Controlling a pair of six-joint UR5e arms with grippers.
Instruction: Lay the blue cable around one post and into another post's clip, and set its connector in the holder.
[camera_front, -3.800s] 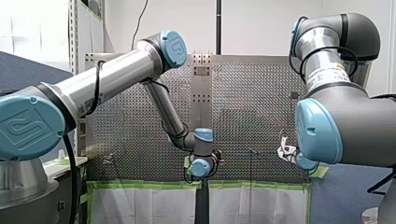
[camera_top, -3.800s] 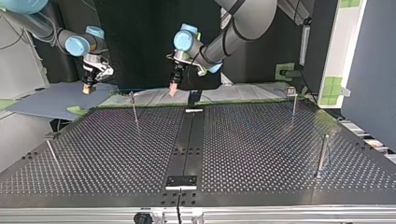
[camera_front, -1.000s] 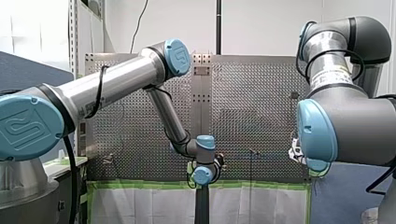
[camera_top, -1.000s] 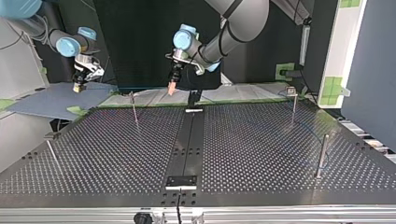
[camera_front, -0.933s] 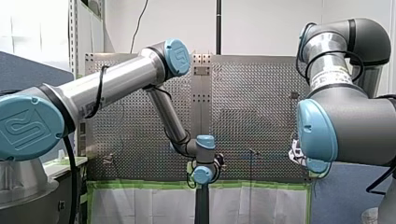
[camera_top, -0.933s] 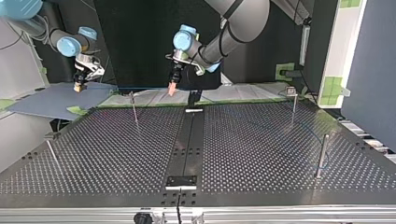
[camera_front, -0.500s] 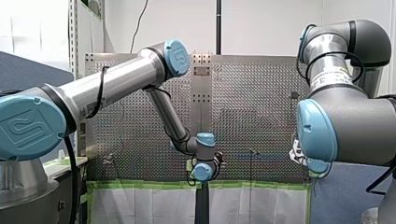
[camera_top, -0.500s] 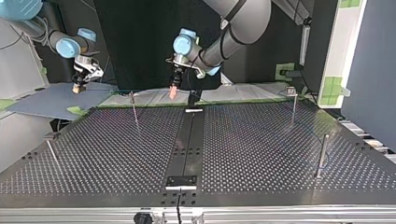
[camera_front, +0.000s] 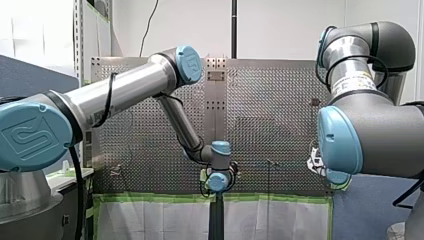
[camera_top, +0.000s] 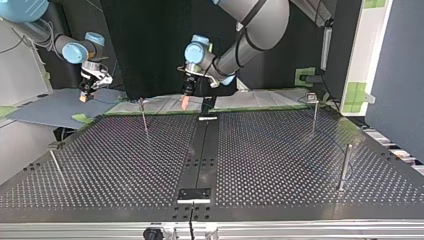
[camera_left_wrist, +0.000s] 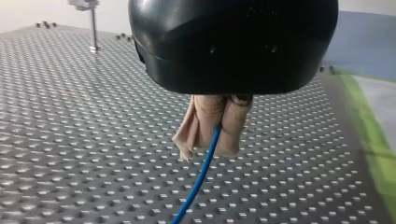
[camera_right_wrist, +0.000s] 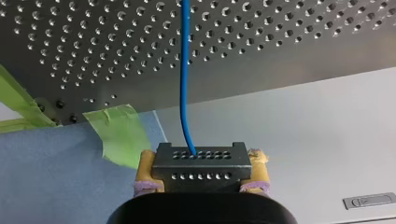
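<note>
— Where is the cable (camera_left_wrist: 201, 168) sitting?
— My left jaws are pinching it tight between beige pads (camera_left_wrist: 232, 126), over the tabletop (camera_left_wrist: 70, 116).
— And the connector (camera_right_wrist: 201, 163)?
— My right jaws are clamping it; the cable is running straight ahead.

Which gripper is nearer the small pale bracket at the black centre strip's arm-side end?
Left. My left gripper hangs close beside the small pale bracket; my right gripper is off past the perforated table's corner.

Perforated table (camera_top: 280, 150); green tape (camera_right_wrist: 119, 133) along its edge; blue sheet (camera_top: 50, 107) beside table corner.
</note>
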